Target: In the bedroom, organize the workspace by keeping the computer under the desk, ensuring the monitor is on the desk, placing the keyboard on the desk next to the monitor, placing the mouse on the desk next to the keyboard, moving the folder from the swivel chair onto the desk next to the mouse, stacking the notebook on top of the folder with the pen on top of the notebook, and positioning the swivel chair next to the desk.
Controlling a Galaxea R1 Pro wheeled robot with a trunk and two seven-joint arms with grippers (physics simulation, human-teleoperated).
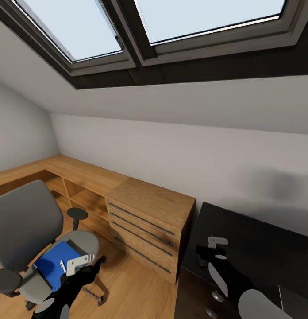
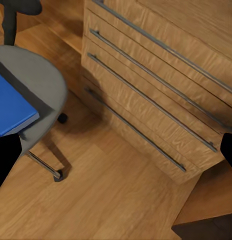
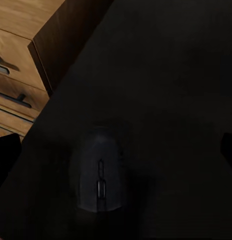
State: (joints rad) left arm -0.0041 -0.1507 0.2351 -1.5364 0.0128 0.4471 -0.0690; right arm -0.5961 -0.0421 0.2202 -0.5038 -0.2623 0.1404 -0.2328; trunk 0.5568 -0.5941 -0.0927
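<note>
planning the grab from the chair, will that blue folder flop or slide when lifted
The folder looks flat and thick-edged in the left wrist view, so probably fairly stiff, not floppy. Its smooth cover may be slippery between the fingers. It lies flat on the chair seat, so pushing should slide it; the chair itself may roll.
</note>
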